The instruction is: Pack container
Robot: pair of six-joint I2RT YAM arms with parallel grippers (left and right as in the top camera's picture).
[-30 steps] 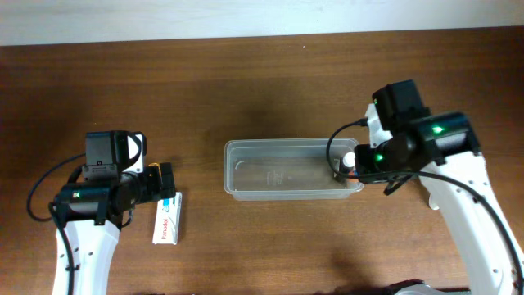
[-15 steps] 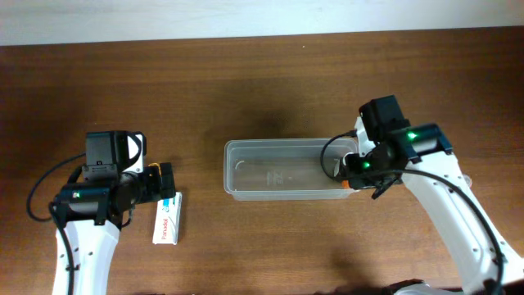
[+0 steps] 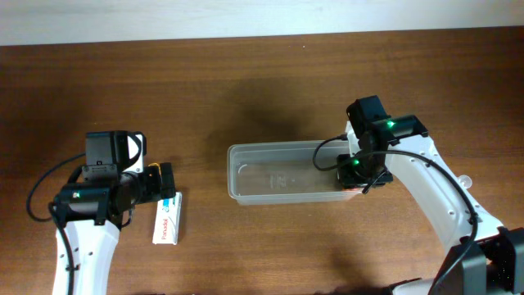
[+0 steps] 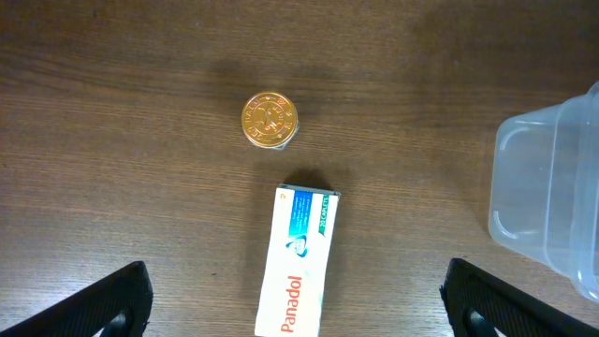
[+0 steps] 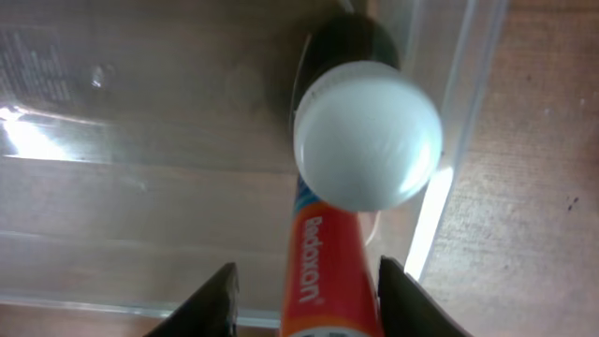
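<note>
Overhead, the brown wooden desk [image 3: 262,90] is carrying everything. The clear container [image 3: 278,176] is lying lengthwise near its middle, its right end directly beneath the right claw [image 3: 354,168]. The left claw [image 4: 298,281] is hovering well apart from the container, its fingers [image 4: 103,300] spread wide and holding nothing. Just ahead of that claw, a white and blue Panadol box [image 4: 301,262] is lying flat on the desk. Between the right claw's fingers [image 5: 201,300], an orange Redoxon tube [image 5: 323,271] is standing upright inside the container, a dark bottle's white cap [image 5: 368,136] showing over the tub's floor. One finger is touching the tube while a gap is showing at the other, so I cannot tell whether this claw is gripping it. Farther ahead of the left claw, just beyond the Panadol box, a small round gold lid [image 4: 270,120] is sitting on the desk.
</note>
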